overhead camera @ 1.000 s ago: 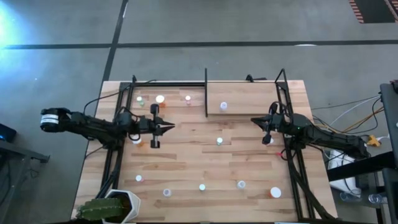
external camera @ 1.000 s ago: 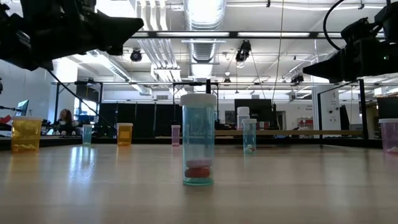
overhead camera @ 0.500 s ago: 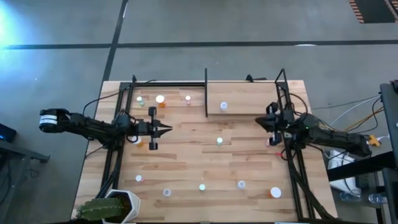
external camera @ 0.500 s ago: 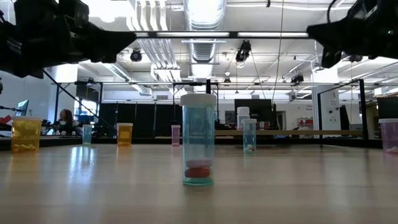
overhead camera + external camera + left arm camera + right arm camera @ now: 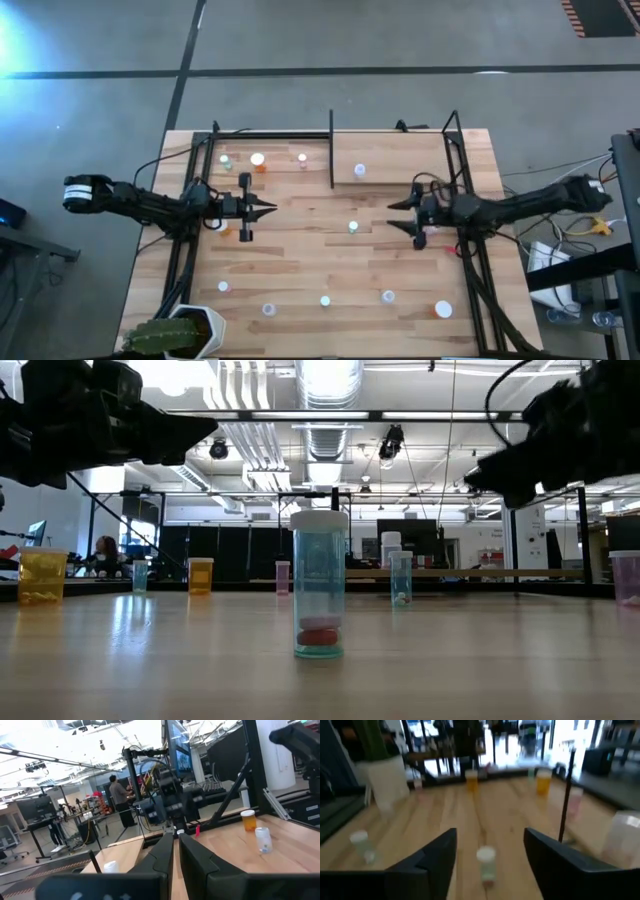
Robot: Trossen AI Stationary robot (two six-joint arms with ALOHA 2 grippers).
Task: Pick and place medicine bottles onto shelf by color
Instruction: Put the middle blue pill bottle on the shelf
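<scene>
Small white-capped medicine bottles stand upright on the wooden table. One stands at mid-table, and the low view shows a bluish one with red pills. One stands on the shelf at the far right, which a black divider bar bounds on the left. My right gripper hovers open to the right of the mid-table bottle, which shows ahead between its fingers. My left gripper hovers shut over the table's left half, pointing right; it shows shut in its wrist view.
A row of bottles runs along the near edge. One orange bottle stands by my left arm and one bottle by my right arm. A potted plant sits at the near left corner. Black rods line both sides.
My right gripper has swung out from the right rods toward the table's middle, toward the mid-table bottle, has rolled somewhat, and has opened from shut. No bottle has moved.
</scene>
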